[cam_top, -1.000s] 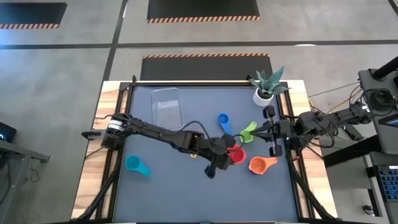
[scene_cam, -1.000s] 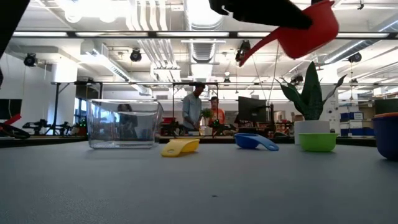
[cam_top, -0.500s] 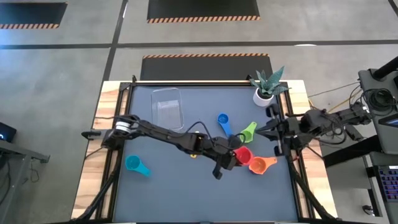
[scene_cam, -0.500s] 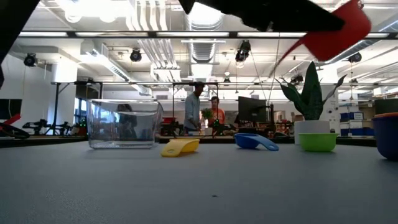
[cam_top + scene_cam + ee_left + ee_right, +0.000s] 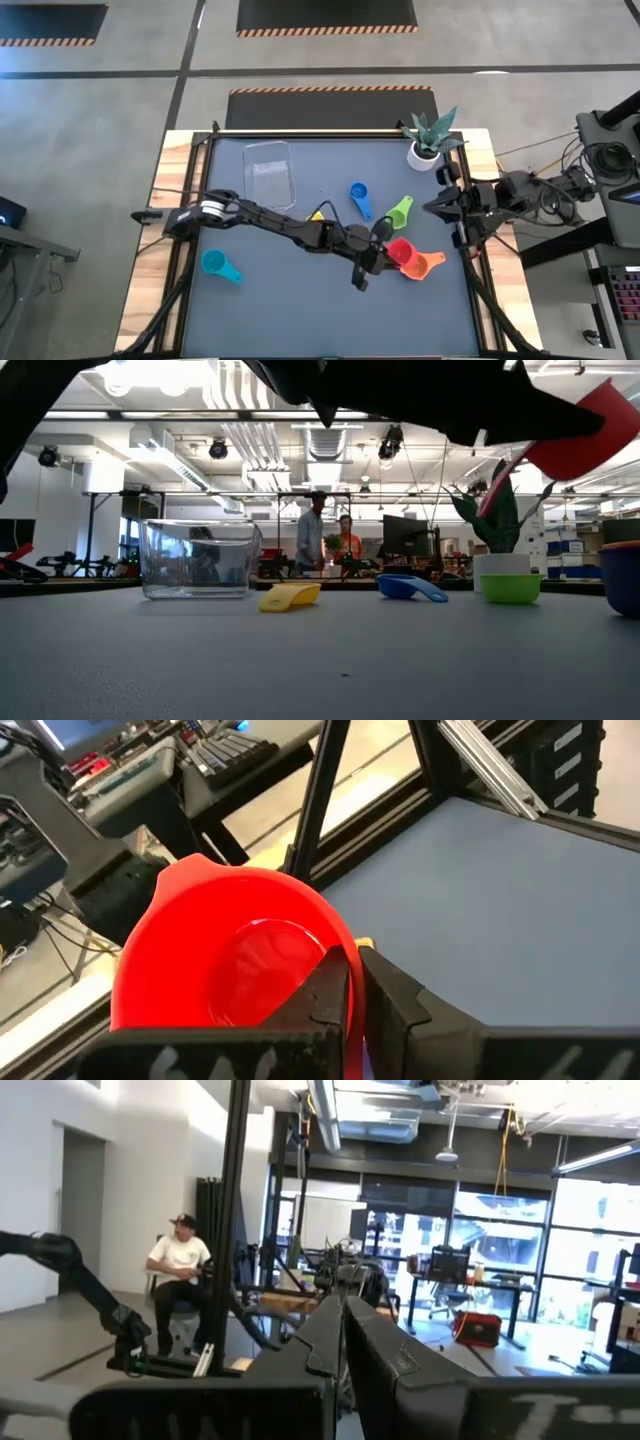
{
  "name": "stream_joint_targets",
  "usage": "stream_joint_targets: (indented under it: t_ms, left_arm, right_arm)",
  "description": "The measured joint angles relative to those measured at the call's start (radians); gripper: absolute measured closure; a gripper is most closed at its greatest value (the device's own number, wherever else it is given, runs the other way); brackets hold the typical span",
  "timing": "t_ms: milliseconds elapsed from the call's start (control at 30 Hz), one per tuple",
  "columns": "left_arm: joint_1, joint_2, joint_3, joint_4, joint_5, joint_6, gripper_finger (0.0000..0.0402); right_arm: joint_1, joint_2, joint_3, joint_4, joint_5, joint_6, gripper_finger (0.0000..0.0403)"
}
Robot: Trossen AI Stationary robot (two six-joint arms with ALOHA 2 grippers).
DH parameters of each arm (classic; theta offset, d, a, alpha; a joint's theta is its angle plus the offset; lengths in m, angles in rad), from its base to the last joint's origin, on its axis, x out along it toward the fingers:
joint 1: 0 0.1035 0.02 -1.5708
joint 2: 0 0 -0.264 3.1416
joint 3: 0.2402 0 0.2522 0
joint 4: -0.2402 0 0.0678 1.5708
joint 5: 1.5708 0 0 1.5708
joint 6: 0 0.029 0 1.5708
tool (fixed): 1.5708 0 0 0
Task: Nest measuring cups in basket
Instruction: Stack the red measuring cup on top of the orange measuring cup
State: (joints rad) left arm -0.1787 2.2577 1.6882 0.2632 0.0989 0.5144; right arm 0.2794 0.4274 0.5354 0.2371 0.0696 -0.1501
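Note:
My left gripper is shut on the red measuring cup, held in the air just left of the orange cup, which rests on the mat. The green cup, the blue cup and the teal cup also lie on the mat. My left arm partly hides the yellow cup. The clear basket stands at the far left with nothing in it. My right gripper is shut at the right edge, raised and holding nothing. My left gripper pinches the red cup's wall at its rim, one finger inside the bowl and the other outside. The fingers come from the table's left, slanting a little down. The cup is clear of the mat and tilted, its handle slanting down.
A white pot with a plant stands at the far right corner. A dark cup shape shows at the low view's right edge. Black frame rails run along the mat's edges. People stand in the room beyond the table.
My left gripper has carried the red cup toward the table's right edge and downward, close to the orange cup, tipping forward as it went. It stayed shut on the cup. My right gripper has drawn back a little toward the right edge.

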Motion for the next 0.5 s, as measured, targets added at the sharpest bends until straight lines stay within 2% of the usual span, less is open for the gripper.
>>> stream_joint_targets:
  t_ms: [133, 500]
  left_arm:
    - [-0.001, 0.033, 0.000, 0.077, 0.043, -0.023, 0.0402]
    - [0.010, 0.050, 0.000, 0.155, 0.052, -0.048, 0.0402]
  right_arm:
    - [0.000, 0.001, 0.000, 0.000, 0.001, -0.004, 0.0394]
    - [0.000, 0.000, 0.000, 0.000, 0.001, -0.003, 0.0394]
